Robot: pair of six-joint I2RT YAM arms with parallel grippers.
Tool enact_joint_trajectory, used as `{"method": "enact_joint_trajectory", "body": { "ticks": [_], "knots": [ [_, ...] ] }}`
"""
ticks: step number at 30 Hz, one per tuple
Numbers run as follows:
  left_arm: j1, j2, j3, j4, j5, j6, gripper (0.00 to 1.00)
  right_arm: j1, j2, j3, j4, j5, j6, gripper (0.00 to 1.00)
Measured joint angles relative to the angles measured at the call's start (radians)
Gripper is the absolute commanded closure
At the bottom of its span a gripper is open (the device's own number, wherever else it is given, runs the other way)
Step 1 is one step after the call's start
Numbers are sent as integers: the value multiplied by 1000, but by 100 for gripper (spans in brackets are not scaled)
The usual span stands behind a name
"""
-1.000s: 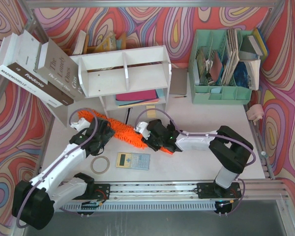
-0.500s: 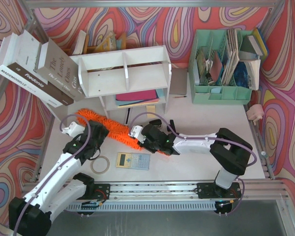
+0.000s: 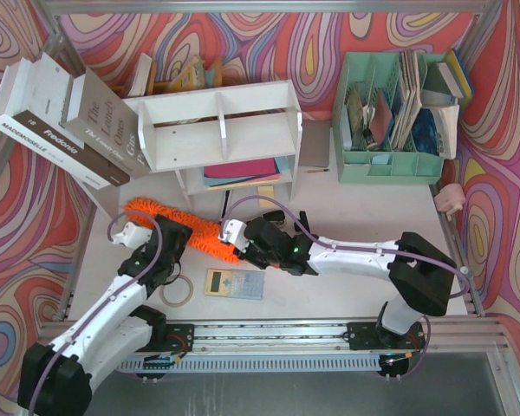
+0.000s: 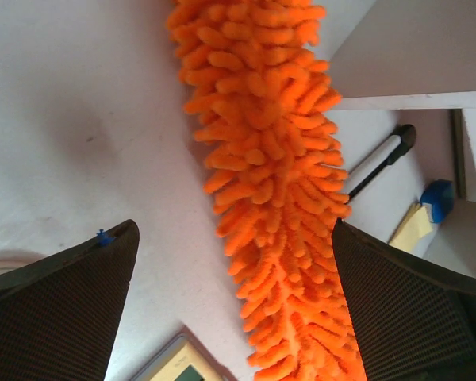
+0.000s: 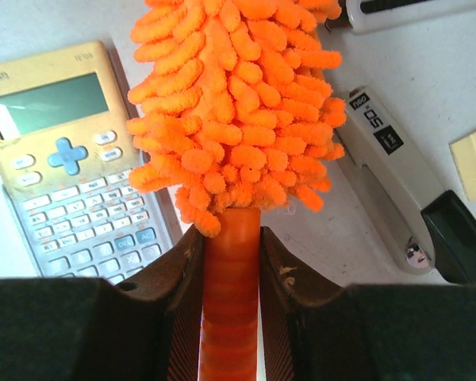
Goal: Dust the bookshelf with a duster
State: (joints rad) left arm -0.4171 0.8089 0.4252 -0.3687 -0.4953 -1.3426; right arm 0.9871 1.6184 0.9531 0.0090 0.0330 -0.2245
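Overhead, the duster [image 3: 178, 224] stretches slantwise over the white table [image 3: 347, 204] left of centre, just below the bookshelf [image 3: 217, 126], with the right gripper [image 3: 241, 238] at its lower end and the left gripper [image 3: 169, 238] by its fluffy middle. From the left wrist, the fingers [image 4: 63, 309] stand wide apart and hold nothing, with orange fluff running up between them. From the right wrist, the jaws are clamped tight on the orange handle at bottom centre, with a calculator [image 5: 71, 159] at the left.
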Motion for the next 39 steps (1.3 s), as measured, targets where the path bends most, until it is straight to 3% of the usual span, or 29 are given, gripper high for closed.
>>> {"method": "enact_joint_trajectory", "body": {
  "ticks": [14,19,26,34,39],
  "knots": [
    [2,193,-79,300,46,-16,16,29,-2,22,-15,-39,35,100],
    [2,276,-88,407,51,-15,32,29,-2,30,-26,-53,48,100],
    [5,312,-88,465,50,-11,68,30,-2,30,-31,-66,74,100],
    [6,266,-66,415,32,-39,90,31,0,20,-20,-68,117,100],
    [6,256,-43,354,24,-38,100,35,-1,15,-10,-68,117,79]
  ]
}}
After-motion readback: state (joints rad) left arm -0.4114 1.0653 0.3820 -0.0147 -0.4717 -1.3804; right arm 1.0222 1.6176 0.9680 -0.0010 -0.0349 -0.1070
